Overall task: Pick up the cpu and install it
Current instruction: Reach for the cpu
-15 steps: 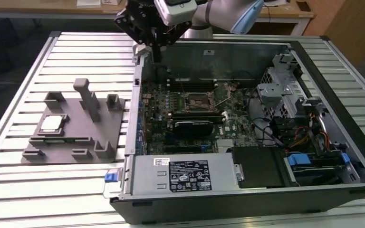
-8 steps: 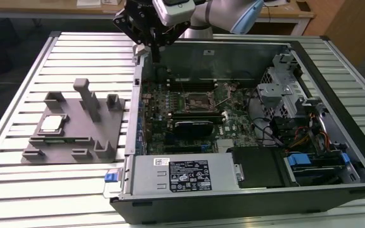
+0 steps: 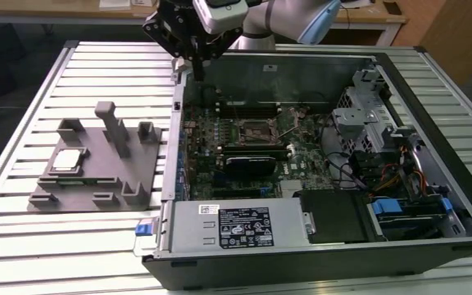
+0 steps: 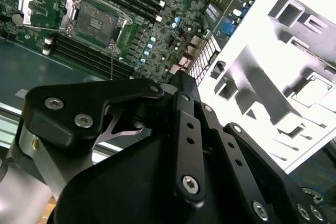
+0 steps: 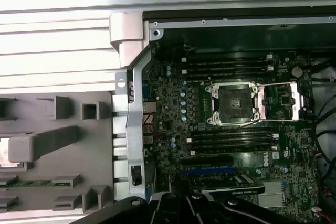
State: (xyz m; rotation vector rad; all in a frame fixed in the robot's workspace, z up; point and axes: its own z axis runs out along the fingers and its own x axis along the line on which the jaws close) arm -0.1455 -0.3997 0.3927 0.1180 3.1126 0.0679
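Cpu [image 3: 66,160] sits in grey holder [image 3: 129,178] on bench [image 3: 23,92], beside PC case [image 3: 302,264] at exterior view's left. Gripper [image 3: 196,70] hangs over case's rear edge, fingers clenched on nothing, well apart from cpu.

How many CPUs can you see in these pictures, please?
1. The cpu lies in the grey holder, at the exterior view's left of the open computer case. The motherboard socket looks empty.
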